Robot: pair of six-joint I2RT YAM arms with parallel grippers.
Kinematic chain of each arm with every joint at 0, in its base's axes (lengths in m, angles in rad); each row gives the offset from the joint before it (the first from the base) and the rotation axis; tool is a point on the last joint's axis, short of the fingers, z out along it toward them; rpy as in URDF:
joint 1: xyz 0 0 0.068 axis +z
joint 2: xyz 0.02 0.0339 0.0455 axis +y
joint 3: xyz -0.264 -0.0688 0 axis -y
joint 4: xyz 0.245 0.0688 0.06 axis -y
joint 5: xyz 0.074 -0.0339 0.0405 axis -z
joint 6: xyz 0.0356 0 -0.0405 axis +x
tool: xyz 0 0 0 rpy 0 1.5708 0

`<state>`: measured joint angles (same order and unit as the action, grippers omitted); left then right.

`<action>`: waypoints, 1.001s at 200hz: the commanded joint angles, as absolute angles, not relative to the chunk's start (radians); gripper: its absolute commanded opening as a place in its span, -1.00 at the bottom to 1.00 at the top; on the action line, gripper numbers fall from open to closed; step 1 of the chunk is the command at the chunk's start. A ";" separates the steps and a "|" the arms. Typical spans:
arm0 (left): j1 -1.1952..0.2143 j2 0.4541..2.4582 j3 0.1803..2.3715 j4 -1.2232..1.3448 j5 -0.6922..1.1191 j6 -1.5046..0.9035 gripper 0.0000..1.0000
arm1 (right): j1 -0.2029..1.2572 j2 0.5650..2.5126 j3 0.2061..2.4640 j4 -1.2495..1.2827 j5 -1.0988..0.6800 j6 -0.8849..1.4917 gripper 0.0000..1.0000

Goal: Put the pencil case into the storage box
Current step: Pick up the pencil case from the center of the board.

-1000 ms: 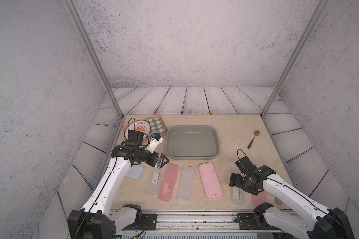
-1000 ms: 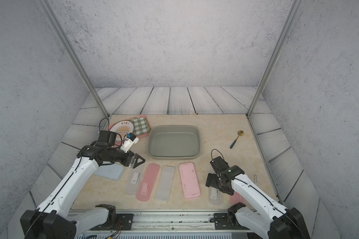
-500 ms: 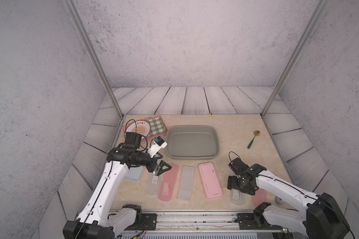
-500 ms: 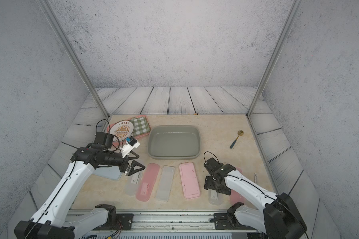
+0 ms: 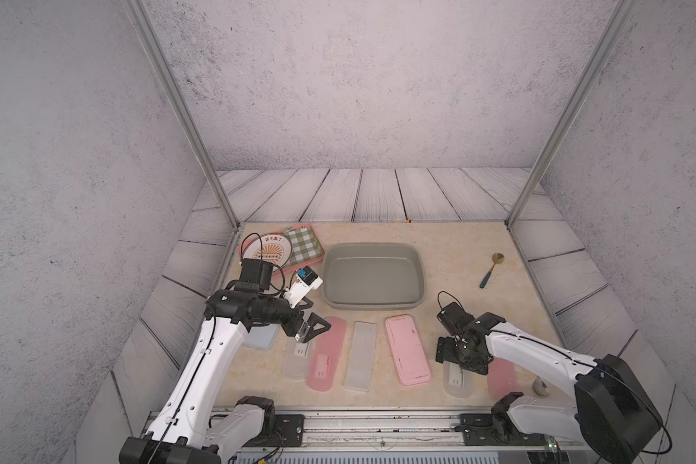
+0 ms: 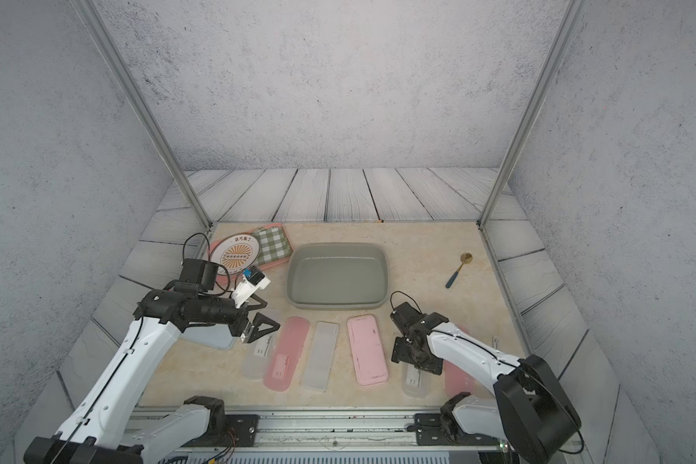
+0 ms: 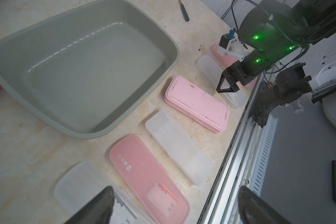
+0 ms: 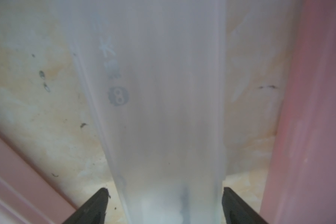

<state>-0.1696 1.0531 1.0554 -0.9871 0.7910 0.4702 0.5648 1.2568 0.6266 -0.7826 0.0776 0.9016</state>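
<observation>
The grey-green storage box stands empty at mid-table. Several pencil cases lie in a row in front of it. My right gripper is low and open astride a frosted pencil case. One finger is almost at its edge and the other stands a little off. My left gripper hangs open above another frosted case, next to a translucent pink one.
Further along the row lie a frosted rectangular case, an opaque pink case, a translucent pink case and a pale blue one. A pink tray with plate and checked cloth sits back left. A spoon lies back right.
My right gripper has shifted left and down over the frosted case, and its jaws have narrowed a little. My left gripper has moved toward the front, over the left frosted case.
</observation>
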 commanded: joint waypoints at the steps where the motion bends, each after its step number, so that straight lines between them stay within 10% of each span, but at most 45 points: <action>1: -0.166 1.044 1.042 -0.984 0.781 0.475 0.99 | 0.568 1.276 0.605 -0.737 0.066 0.940 0.76; 51: -0.166 1.049 1.040 -0.976 0.770 0.466 0.99 | 0.569 1.264 0.599 -0.732 0.105 0.950 0.43; 139: -0.167 1.044 1.033 -0.967 0.742 0.459 0.99 | 0.568 1.296 0.594 -0.706 0.103 0.945 0.60; 200: -0.167 1.045 1.028 -0.962 0.735 0.459 0.99 | 0.569 1.114 0.640 -0.848 0.143 0.948 0.30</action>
